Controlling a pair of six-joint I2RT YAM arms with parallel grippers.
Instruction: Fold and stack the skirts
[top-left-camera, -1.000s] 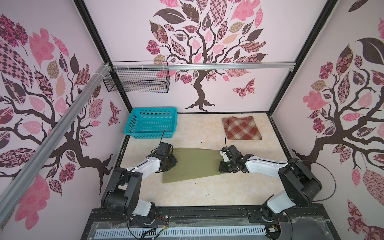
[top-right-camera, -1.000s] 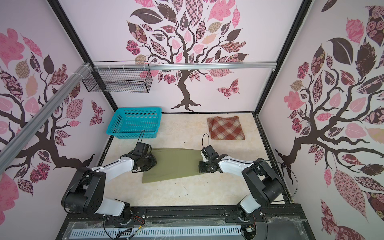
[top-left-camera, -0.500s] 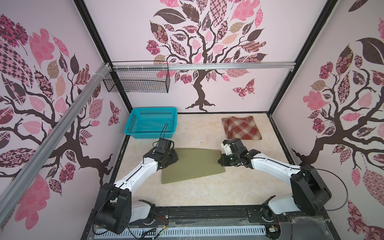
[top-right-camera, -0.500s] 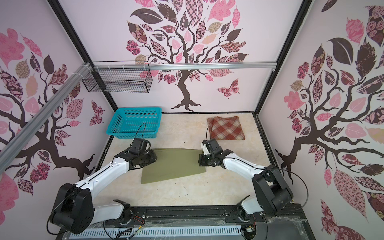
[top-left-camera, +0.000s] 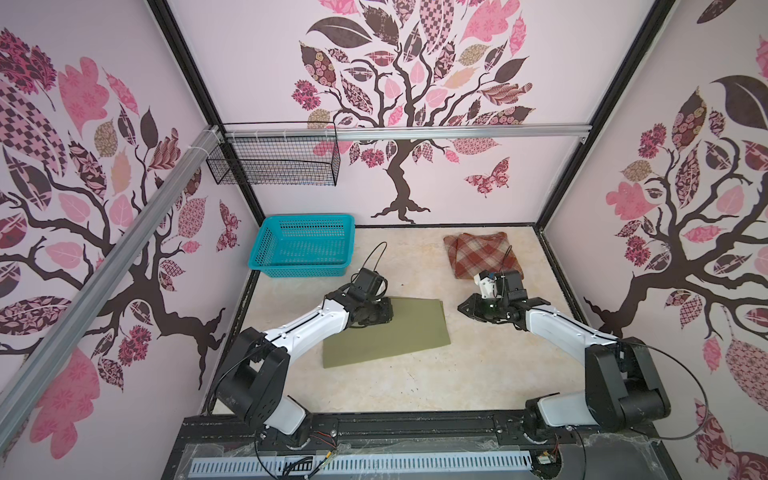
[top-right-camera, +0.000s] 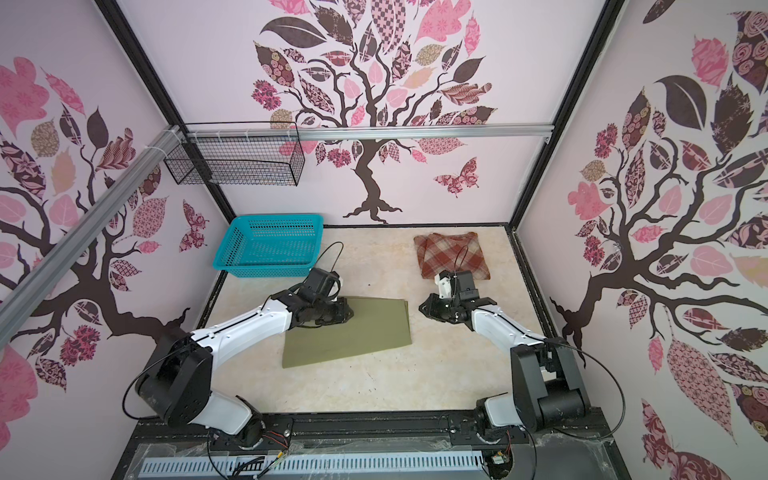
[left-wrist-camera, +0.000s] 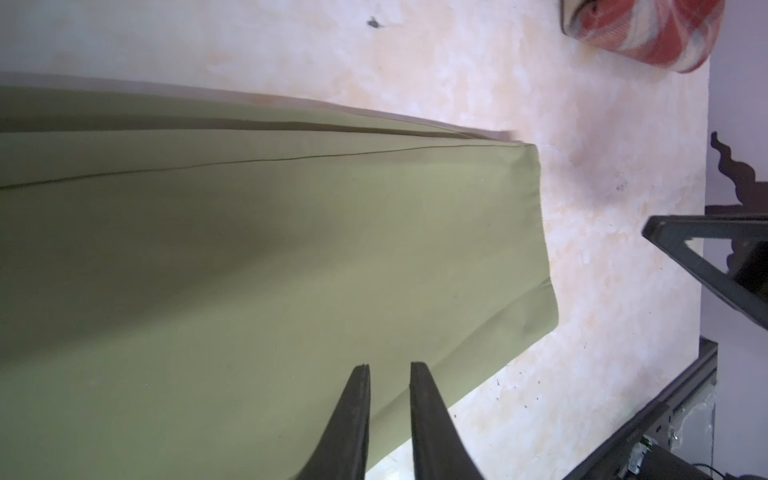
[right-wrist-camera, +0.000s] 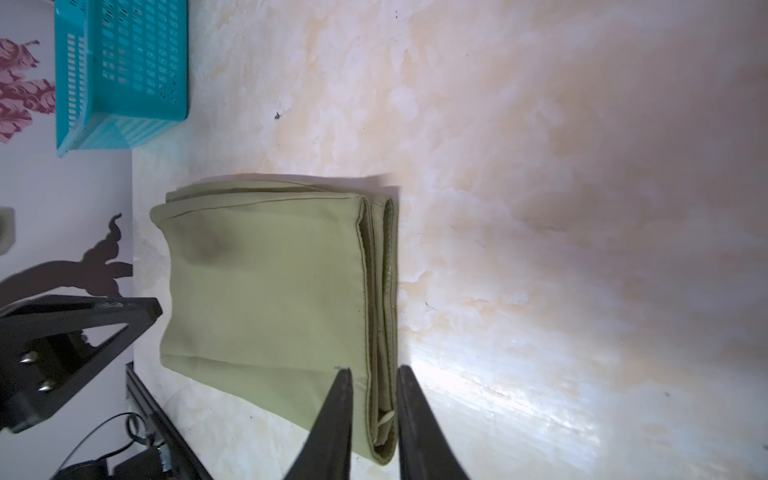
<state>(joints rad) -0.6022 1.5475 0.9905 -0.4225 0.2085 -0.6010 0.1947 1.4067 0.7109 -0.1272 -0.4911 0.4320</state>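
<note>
A turquoise basket (top-left-camera: 305, 269) stands at the rear left of the worktop (top-left-camera: 457, 374), with its perforated floor in plain view. The left gripper (top-left-camera: 385, 312) is positioned over the left part of the folded olive skirt (top-left-camera: 407, 332), jaws narrowly parted with nothing between them. This skirt lies flat mid-worktop. The right gripper (top-left-camera: 464, 309) sits just beside its right edge, not touching it, jaws narrowly parted and gripping nothing. The folded plaid skirt (top-left-camera: 484, 255) lies at the rear right.
</note>
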